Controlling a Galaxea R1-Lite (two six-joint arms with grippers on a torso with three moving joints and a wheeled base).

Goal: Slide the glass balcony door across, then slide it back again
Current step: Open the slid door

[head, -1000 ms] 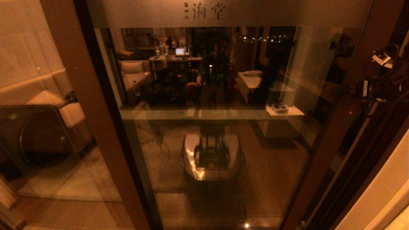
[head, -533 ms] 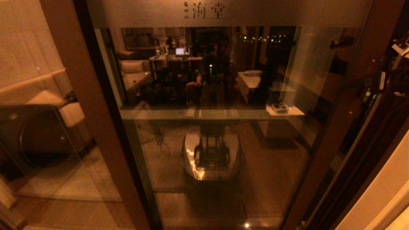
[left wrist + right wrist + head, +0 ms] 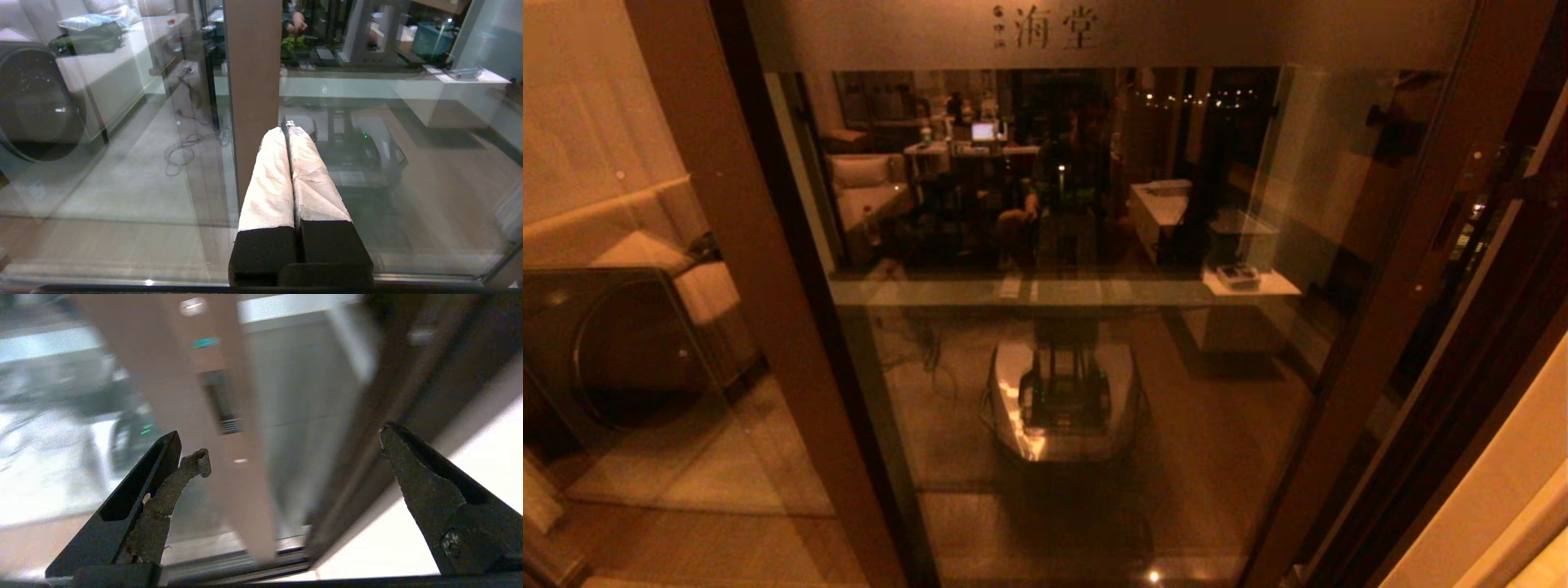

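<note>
The glass balcony door [image 3: 1078,506] fills the head view, a reflective pane in a brown frame with a frosted top band [image 3: 1094,33]. Its right stile [image 3: 1401,327] carries small screws and a narrow dark handle slot [image 3: 220,402]. My right gripper [image 3: 292,443] is open and faces that stile [image 3: 241,498] low down, apart from it, with nothing between its fingers. My left gripper [image 3: 287,130] is shut and empty, its white-wrapped fingers [image 3: 269,179] pointing at the brown left stile [image 3: 251,81]. Neither gripper shows in the head view.
A dark round-fronted appliance [image 3: 621,351] stands behind the left glass panel. The outer door frame [image 3: 1494,327] and a cream wall [image 3: 1503,498] lie right of the door. The floor track [image 3: 245,563] runs below the stile. My own base is reflected [image 3: 1062,400] in the glass.
My right arm, with its cables, was at the head view's right edge; it rose along the stile and has left that view. The door has not visibly moved.
</note>
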